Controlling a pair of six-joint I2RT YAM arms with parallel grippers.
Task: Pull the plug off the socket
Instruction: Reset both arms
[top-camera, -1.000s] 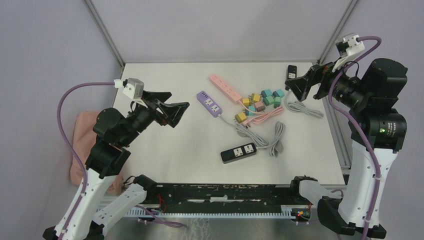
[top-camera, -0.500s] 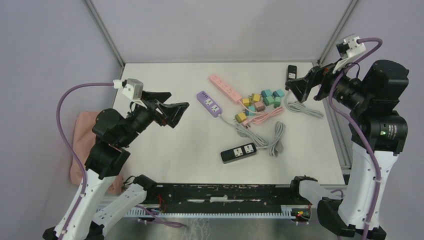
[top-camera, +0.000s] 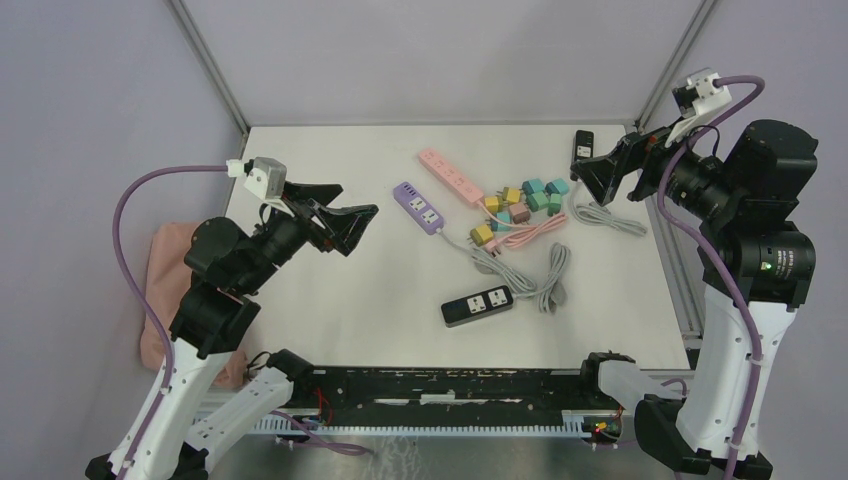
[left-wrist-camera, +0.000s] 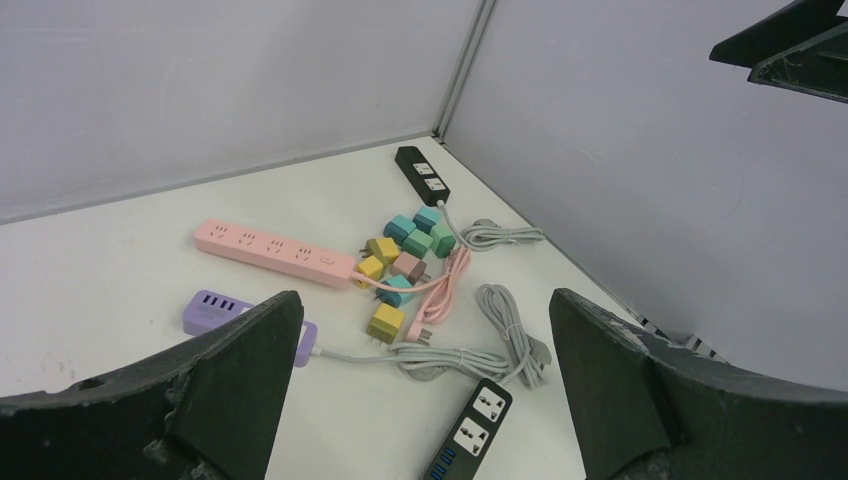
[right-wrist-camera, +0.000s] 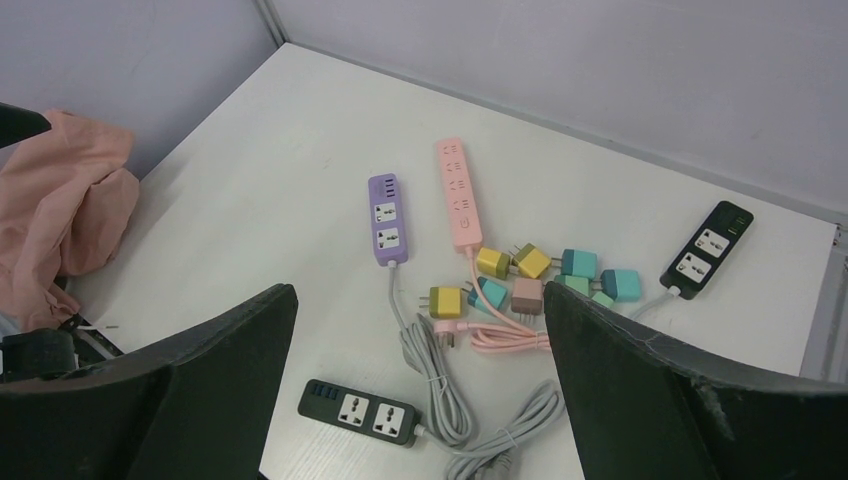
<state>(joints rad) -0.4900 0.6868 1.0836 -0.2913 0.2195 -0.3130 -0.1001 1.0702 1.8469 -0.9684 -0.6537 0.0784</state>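
Four power strips lie on the white table: pink (top-camera: 452, 177), purple (top-camera: 420, 207), black near the front (top-camera: 478, 305) and black at the back right (top-camera: 583, 143). Several coloured cube plugs (top-camera: 525, 198) lie loose beside the pink strip; I see none seated in a socket. My left gripper (top-camera: 350, 222) is open and empty, held above the table's left side. My right gripper (top-camera: 592, 178) is open and empty, above the back right. The left wrist view (left-wrist-camera: 425, 310) and right wrist view (right-wrist-camera: 418, 300) show wide-apart jaws with the plugs (right-wrist-camera: 520, 275) far below.
Coiled grey cables (top-camera: 530, 270) and a pink cable (top-camera: 535, 232) lie between the strips. A pink cloth (top-camera: 170, 270) hangs off the table's left edge. Metal frame posts stand at the back corners.
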